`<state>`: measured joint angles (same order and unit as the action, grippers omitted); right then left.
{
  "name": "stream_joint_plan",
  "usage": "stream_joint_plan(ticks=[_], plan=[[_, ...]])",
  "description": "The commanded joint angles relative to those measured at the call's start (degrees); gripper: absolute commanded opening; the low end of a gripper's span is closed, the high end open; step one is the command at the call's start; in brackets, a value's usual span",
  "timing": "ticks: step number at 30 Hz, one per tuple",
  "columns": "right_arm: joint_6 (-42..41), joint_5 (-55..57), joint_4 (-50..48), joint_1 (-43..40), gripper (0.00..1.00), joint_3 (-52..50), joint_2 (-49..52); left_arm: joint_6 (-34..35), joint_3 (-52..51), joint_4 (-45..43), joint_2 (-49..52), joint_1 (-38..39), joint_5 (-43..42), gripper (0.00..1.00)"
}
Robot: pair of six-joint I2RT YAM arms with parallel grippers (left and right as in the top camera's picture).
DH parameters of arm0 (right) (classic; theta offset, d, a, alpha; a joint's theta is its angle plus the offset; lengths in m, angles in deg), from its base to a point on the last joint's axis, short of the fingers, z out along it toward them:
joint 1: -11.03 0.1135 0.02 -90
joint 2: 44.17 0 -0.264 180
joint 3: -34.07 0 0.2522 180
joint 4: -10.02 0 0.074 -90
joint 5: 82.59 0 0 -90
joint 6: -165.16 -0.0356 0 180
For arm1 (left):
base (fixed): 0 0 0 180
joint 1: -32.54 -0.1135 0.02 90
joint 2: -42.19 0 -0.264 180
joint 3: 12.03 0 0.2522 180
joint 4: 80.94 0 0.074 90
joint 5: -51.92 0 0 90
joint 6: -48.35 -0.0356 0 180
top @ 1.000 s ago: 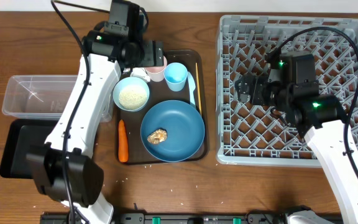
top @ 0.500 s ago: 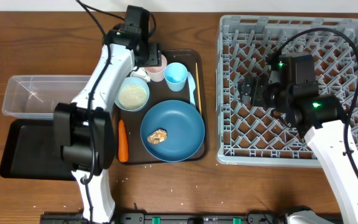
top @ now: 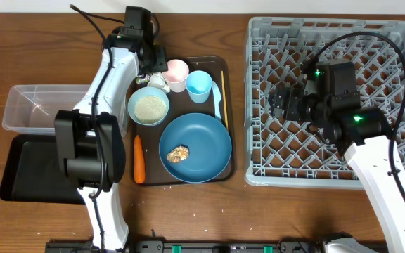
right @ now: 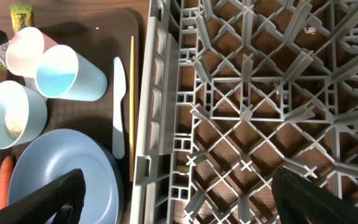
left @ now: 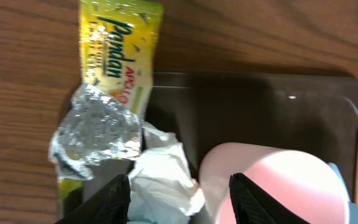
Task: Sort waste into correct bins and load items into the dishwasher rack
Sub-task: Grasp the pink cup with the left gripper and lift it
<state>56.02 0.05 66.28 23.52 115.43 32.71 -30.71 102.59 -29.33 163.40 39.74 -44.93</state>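
left gripper (left: 185, 208): jaws half-spread astride the crumpled white tissue (left: 164, 177), nothing pinched yet | position: tissue at the serving tray (left: 260, 106) corner, between snack wrapper (left: 114, 68) and pink cup (left: 272, 180) | handling: feather-light, soft, compressible; you should pinch its bulk, clear of the cup rim | right gripper (right: 178, 180): wide open, empty, over the dishwasher rack (right: 260, 93)

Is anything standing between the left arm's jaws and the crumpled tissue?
Nothing visible does. The tissue lies directly between the left gripper's open jaws. The pink cup sits close on one side, and the snack wrapper lies beside the tissue on the other.
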Motion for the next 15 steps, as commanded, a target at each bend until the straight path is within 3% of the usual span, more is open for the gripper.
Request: stream_joint_plan(ticks=[1, 9, 15], plan=[[-0.57, 0.70, 0.20, 0.33, 0.92, 1.33, 0.39, 0.46, -0.02, 0.00, 1.97, 0.26, -2.23, 0.52], [-0.57, 0.70, 0.17, 0.33, 0.92, 1.33, 0.39, 0.22, -0.24, 0.17, 3.10, 0.20, -3.78, 0.38], [-0.57, 0.70, 0.17, 0.33, 0.91, 1.33, 0.39, 0.00, -0.24, 0.44, 3.10, 0.26, -3.67, 0.09]])
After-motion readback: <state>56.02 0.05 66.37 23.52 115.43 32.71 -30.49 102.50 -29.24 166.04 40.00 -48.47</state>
